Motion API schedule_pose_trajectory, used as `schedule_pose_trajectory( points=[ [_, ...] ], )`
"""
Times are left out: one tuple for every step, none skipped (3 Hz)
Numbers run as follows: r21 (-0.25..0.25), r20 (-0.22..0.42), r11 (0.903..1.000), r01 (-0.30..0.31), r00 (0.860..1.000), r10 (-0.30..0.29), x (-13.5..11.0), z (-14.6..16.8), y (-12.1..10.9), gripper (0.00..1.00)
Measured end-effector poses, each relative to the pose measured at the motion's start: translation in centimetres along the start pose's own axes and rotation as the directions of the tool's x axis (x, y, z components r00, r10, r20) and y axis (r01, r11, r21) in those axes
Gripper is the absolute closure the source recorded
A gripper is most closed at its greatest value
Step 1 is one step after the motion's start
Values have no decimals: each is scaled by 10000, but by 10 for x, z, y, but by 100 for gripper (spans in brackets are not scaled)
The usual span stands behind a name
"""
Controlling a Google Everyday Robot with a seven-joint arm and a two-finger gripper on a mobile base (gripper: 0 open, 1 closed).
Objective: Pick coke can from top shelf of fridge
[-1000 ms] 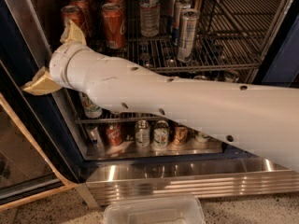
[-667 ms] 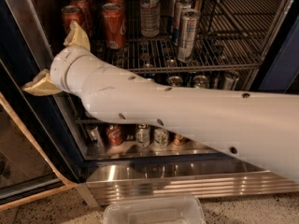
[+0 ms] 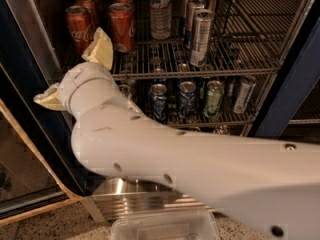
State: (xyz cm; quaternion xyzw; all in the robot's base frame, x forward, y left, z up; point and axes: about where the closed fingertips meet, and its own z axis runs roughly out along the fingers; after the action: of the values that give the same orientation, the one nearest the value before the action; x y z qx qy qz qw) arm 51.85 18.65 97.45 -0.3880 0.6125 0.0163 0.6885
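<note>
Several red coke cans stand at the left of the fridge's top shelf (image 3: 200, 70); the two front ones are the left can (image 3: 80, 28) and the right can (image 3: 122, 26). My gripper (image 3: 70, 68) is open and empty, just in front of and below these cans. Its upper finger (image 3: 101, 48) points up between the two front cans. Its lower finger (image 3: 49, 99) hangs out to the left by the door frame. The white arm crosses the whole lower view and hides part of the lower rack.
A clear bottle (image 3: 160, 11) and slim silver cans (image 3: 201, 36) stand right of the coke cans. Mixed cans (image 3: 187, 99) fill the lower rack. The blue trim (image 3: 285, 94), the steel base (image 3: 135, 196), the open glass door (image 3: 20, 174) and a plastic tub (image 3: 165, 226) bound the space.
The gripper has moved right and back, away from the shelf, its upper finger now between the two front coke cans. The arm has swung lower across the view.
</note>
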Motion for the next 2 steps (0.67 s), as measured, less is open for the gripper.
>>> schedule_pose_trajectory(
  points=[
    [952, -480, 9952, -241, 9984, 288, 0, -20, -4, 0],
    [1690, -626, 9810, -953, 9923, 1072, 19, -13, 1, 0]
  ],
)
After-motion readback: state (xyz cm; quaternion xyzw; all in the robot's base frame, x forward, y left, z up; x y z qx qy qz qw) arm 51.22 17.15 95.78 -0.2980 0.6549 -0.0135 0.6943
